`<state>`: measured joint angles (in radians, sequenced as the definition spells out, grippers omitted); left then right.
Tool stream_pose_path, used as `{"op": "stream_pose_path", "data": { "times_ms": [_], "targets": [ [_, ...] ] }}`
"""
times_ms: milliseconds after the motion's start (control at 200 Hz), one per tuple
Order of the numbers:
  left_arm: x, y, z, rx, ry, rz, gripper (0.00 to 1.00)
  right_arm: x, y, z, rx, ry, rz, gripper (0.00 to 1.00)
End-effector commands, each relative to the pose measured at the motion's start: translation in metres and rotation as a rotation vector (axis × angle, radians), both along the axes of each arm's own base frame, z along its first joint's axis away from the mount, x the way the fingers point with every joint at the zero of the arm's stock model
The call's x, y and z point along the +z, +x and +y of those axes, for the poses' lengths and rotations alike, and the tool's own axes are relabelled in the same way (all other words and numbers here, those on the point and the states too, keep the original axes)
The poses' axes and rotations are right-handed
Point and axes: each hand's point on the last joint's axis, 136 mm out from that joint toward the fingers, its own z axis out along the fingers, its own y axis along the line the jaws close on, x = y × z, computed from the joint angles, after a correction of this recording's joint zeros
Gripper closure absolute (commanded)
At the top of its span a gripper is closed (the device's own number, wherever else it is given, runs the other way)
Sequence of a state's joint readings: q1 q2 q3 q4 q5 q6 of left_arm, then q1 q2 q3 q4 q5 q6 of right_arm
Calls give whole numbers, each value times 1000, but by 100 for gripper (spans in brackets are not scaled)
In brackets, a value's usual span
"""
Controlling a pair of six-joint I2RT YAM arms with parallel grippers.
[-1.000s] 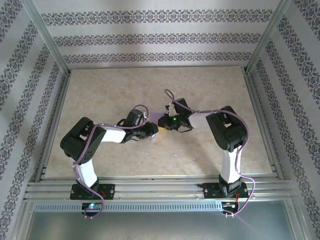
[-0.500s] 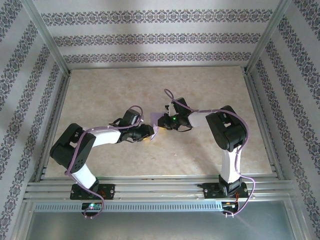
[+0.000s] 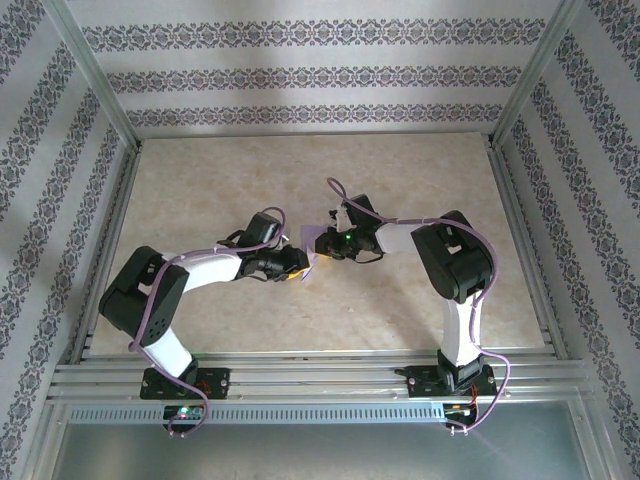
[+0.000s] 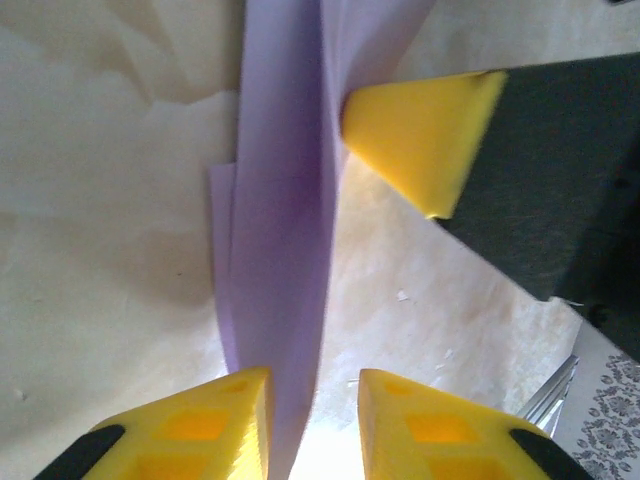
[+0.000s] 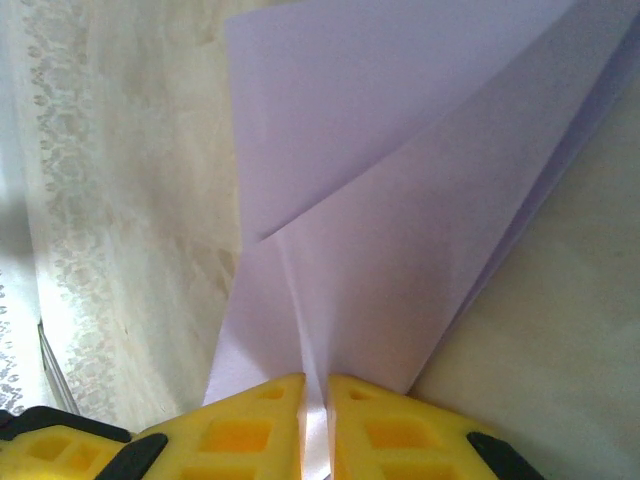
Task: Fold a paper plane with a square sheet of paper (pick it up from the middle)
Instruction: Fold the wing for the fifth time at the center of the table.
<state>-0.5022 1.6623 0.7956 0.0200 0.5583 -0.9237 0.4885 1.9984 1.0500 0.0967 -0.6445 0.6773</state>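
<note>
The pale lavender sheet of paper (image 3: 311, 240) is folded into a narrow layered shape with slanted flaps and a lengthwise ridge (image 5: 400, 200). It rests on the table between the two grippers at mid-table. My right gripper (image 5: 316, 385) is shut on the ridge at one end. Its yellow fingertip (image 4: 420, 135) also shows in the left wrist view, against the paper's side. My left gripper (image 4: 313, 385) is open. The paper's edge (image 4: 280, 230) runs down between its fingers, lying against the left finger with a gap to the right one.
The beige marbled tabletop (image 3: 200, 180) is bounded by aluminium rails (image 3: 300, 375) at the near edge and patterned walls on the other sides. Both arms (image 3: 455, 260) bend inward toward the middle.
The left arm's elbow has dropped down and to the left while its gripper stayed at the paper. A strip of lavender paper now shows between the grippers. The right arm has held still.
</note>
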Motion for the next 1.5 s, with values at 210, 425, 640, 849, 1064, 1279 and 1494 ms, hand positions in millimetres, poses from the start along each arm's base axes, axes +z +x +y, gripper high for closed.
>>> {"op": "stream_pose_path", "data": {
  "times_ms": [210, 425, 640, 849, 1064, 1279, 1494],
  "targets": [
    [-8, -4, -2, -30, 26, 38, 84, -37, -10, -10, -6, -113, 38, 83],
    [-7, -5, -5, -48, 36, 29, 83, -37, -9, -9, -6, -113, 41, 83],
    [11, 1, -5, -57, 45, -4, 76, -38, -10, -10, -7, -115, 43, 83],
    [2, -6, 0, -67, 90, 43, 79, -38, -9, -10, -6, -114, 43, 83],
    [-4, -9, -7, -91, 86, 63, 88, -39, -10, -10, -7, -114, 46, 83],
    [-12, -13, -8, -106, 101, 76, 89, -38, -10, -10, -8, -113, 46, 83],
    [-23, -18, -11, -125, 118, 98, 89, -39, -10, -10, -11, -116, 50, 83]
  ]
}}
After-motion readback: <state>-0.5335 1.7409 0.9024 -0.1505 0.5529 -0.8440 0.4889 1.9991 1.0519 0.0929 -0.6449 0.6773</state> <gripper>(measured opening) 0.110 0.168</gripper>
